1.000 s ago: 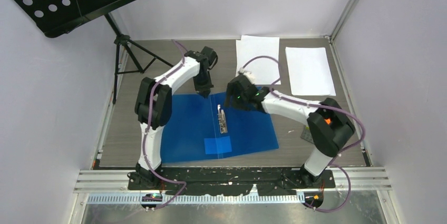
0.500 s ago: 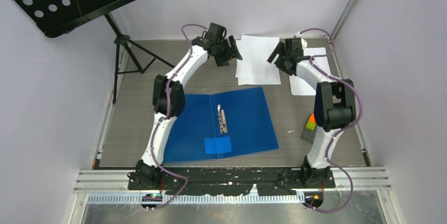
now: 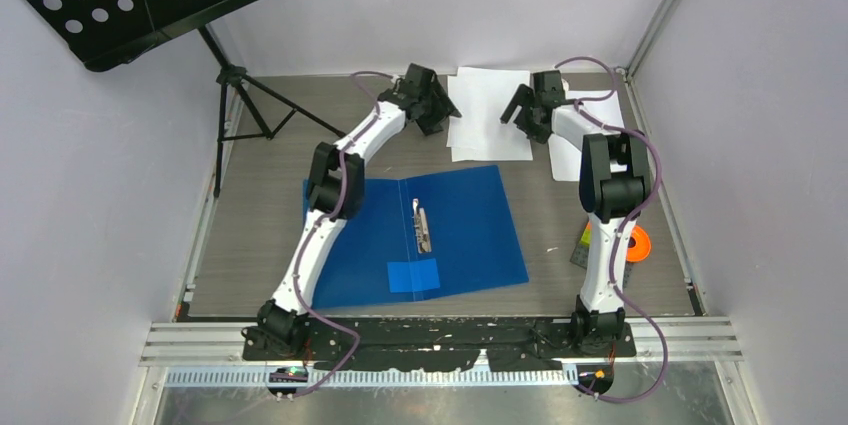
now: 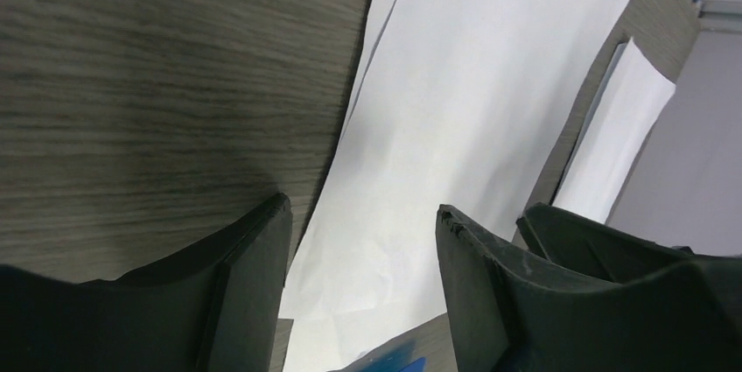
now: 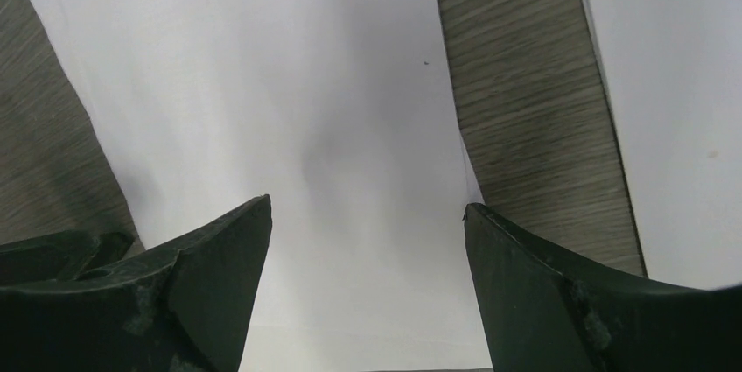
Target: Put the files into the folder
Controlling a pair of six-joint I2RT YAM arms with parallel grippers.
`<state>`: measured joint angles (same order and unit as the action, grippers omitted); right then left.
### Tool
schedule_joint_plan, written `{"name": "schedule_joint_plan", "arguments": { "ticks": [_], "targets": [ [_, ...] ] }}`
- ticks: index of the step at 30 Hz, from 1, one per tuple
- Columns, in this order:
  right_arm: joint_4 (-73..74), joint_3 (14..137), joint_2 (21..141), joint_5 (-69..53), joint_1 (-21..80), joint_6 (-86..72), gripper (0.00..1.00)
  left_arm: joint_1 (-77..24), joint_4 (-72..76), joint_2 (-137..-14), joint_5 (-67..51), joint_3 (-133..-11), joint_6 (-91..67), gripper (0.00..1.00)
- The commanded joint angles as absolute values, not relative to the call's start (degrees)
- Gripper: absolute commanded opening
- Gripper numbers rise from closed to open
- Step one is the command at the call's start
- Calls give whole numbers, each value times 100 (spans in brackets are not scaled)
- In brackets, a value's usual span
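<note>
Left hand [image 4: 363, 214], right hand [image 5: 367, 206] over thin files [image 3: 490, 115]

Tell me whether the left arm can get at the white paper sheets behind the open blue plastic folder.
Probably yes. The left hand is open at the left edge of the white paper sheets, nothing between them; the right hand sits at the opposite edge, out of the way.
</note>
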<state>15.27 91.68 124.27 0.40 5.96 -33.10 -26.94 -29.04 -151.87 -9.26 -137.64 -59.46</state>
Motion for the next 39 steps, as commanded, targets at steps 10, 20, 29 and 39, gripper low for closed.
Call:
{"name": "schedule_joint_plan", "arguments": {
  "ticks": [10,20,29,39],
  "targets": [
    [1839,8955,12356,-706,571,-3344,84,-3194,-4035,-14997,254,-14031,-6833,46],
    [2490,9567,12598,-438,483,-3178,86,-3115,-4027,-14987,53,-13958,-6912,30],
    [2644,9805,12896,-946,664,-3206,87,-3109,-4287,-14992,-140,-14054,-6769,43],
    [2511,9709,13043,-1259,854,-3347,87,-3032,-4532,-14745,-312,-13704,-6358,40]
  ]
}}
